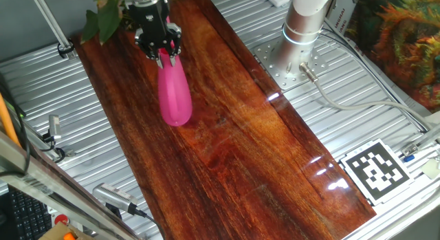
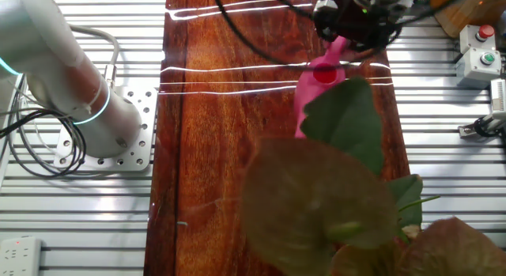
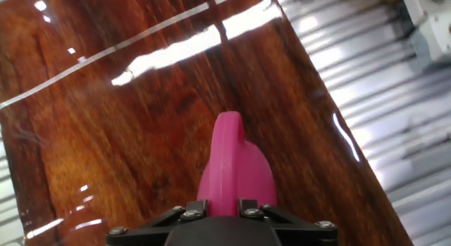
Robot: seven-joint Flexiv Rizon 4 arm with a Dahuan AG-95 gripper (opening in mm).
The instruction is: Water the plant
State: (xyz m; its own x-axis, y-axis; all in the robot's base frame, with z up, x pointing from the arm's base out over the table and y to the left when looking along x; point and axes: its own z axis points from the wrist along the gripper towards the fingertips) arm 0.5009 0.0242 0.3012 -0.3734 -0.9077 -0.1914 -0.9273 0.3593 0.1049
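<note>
My gripper [image 1: 163,54] is shut on the narrow top of a pink watering can [image 1: 174,95] over the far end of the wooden board [image 1: 240,150]. The can's round body hangs below the fingers. In the other fixed view the gripper [image 2: 356,31] holds the can [image 2: 316,78] just beyond the leaves. The hand view shows the can [image 3: 232,168] between the fingers [image 3: 190,212], its handle pointing away over the board. The plant [image 1: 103,16], a few broad dark-green leaves, is at the board's far corner beside the gripper. Its leaves [image 2: 348,126] fill the foreground in the other fixed view and hide part of the can.
The arm's silver base [image 1: 302,27] stands on the ribbed metal table right of the board. A printed orange-and-green picture [image 1: 405,40] is at the far right. A black-and-white marker tag [image 1: 375,170] lies near the board's near right corner. Button boxes [image 2: 480,51] sit beside the board.
</note>
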